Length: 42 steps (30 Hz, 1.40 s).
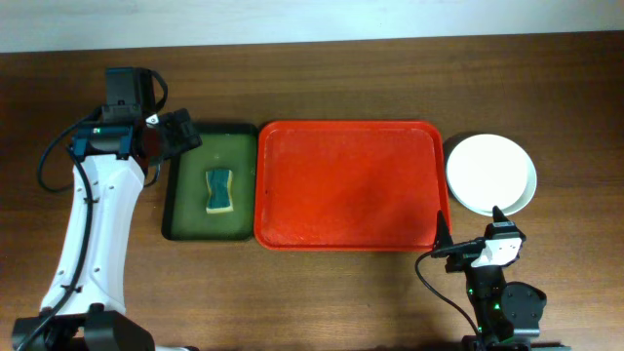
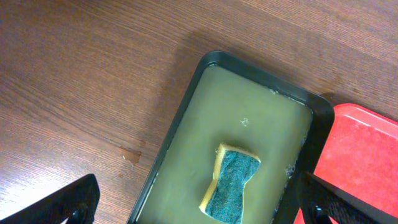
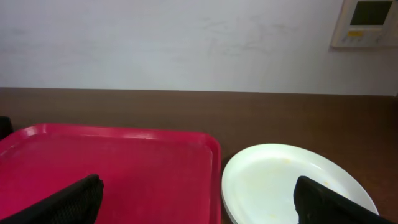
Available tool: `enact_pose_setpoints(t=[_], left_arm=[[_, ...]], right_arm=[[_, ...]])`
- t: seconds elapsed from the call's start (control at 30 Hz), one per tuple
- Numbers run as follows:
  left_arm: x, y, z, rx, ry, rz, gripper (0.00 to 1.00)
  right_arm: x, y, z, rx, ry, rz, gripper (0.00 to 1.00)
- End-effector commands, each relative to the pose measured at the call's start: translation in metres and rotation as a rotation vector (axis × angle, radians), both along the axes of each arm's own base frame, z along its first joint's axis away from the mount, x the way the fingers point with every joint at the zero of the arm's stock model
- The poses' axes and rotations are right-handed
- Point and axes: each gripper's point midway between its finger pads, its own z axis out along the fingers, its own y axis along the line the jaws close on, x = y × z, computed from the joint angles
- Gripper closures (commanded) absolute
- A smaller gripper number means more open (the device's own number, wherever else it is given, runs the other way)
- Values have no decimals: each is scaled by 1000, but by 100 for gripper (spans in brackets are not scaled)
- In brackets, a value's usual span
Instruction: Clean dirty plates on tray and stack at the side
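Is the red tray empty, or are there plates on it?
Empty. The red tray is bare; the plates sit stacked beside its right edge.

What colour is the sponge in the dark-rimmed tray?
The hourglass-shaped sponge is yellow with a teal scouring top; left wrist view shows it best.

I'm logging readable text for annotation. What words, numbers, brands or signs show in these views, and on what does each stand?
Nothing here can be read as text.
On the wall control panel: a small display and marks beneath it, too blurred to read.
On the red tray, the white plate, the sponge and the dark green tray: no print visible.
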Motion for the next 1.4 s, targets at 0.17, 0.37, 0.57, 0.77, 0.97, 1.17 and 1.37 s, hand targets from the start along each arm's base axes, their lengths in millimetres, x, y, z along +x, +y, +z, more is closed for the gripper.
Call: enact_pose_setpoints(t=[0.17, 0.37, 0.57, 0.77, 0.97, 1.17, 1.37], left_arm=[[1, 0, 1, -7, -5, 10, 1], [1, 1, 1, -7, -5, 10, 1], [1, 0, 1, -7, -5, 10, 1], [1, 0, -1, -7, 0, 9, 0], [0, 0, 4, -7, -14, 9, 1], [-10, 0, 43, -4, -120, 8, 1], [-33, -1, 96, 1, -269, 8, 1]], right_arm=[[0, -3, -3, 7, 7, -18, 2], [0, -3, -3, 7, 7, -18, 2], [0, -3, -3, 7, 7, -18, 2], [0, -3, -3, 7, 7, -18, 2], [0, -3, -3, 7, 7, -18, 2], [0, -3, -3, 7, 7, -18, 2], [0, -3, -3, 7, 7, -18, 1]])
